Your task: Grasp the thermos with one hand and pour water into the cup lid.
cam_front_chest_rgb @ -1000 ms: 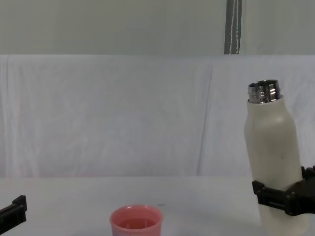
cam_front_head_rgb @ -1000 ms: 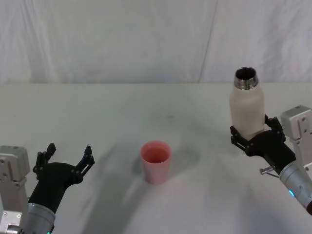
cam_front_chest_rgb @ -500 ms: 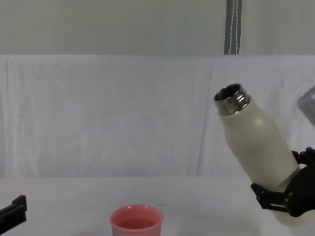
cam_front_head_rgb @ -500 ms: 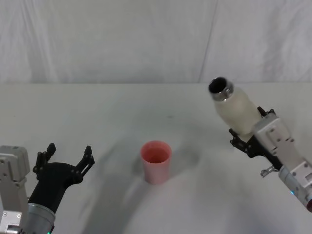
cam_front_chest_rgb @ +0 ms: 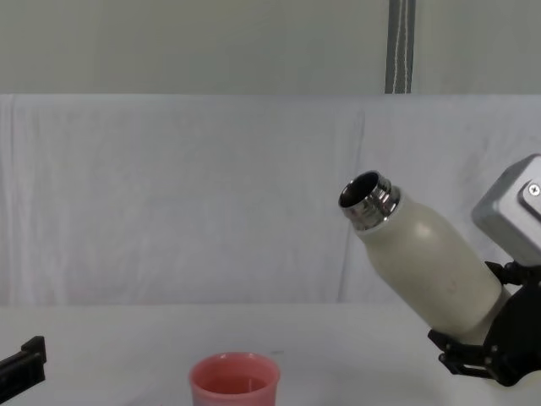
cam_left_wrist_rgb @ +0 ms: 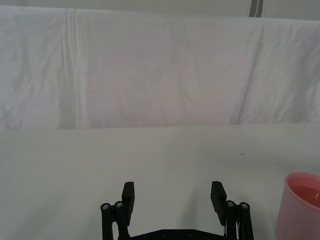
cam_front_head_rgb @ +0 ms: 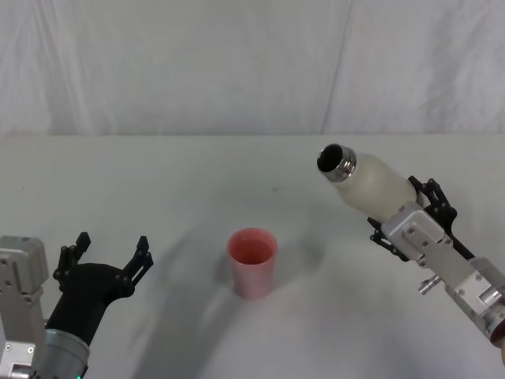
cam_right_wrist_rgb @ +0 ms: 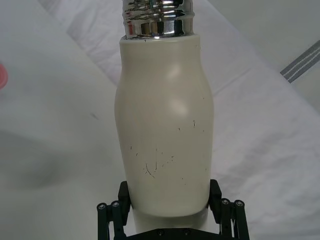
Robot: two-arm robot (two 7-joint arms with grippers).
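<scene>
My right gripper (cam_front_head_rgb: 406, 217) is shut on the lower body of the cream-white thermos (cam_front_head_rgb: 371, 185), held off the table at the right and tilted steeply to the left. Its open steel neck (cam_front_chest_rgb: 365, 200) points toward the cup lid from up and to the right, well short of being over it. The right wrist view looks along the thermos (cam_right_wrist_rgb: 165, 130) clamped between the black fingers. The salmon-pink cup lid (cam_front_head_rgb: 252, 261) stands upright mid-table. My left gripper (cam_front_head_rgb: 106, 260) rests open at the lower left, apart from the cup lid (cam_left_wrist_rgb: 301, 210).
The table (cam_front_head_rgb: 181, 181) is white and bare around the cup. A white cloth backdrop (cam_front_chest_rgb: 186, 194) hangs behind the table's far edge. A grey pole (cam_front_chest_rgb: 400, 46) rises behind it.
My right gripper has tipped the thermos from upright to steeply tilted left and carried its mouth leftward and lower. The cup lid and left arm have not moved.
</scene>
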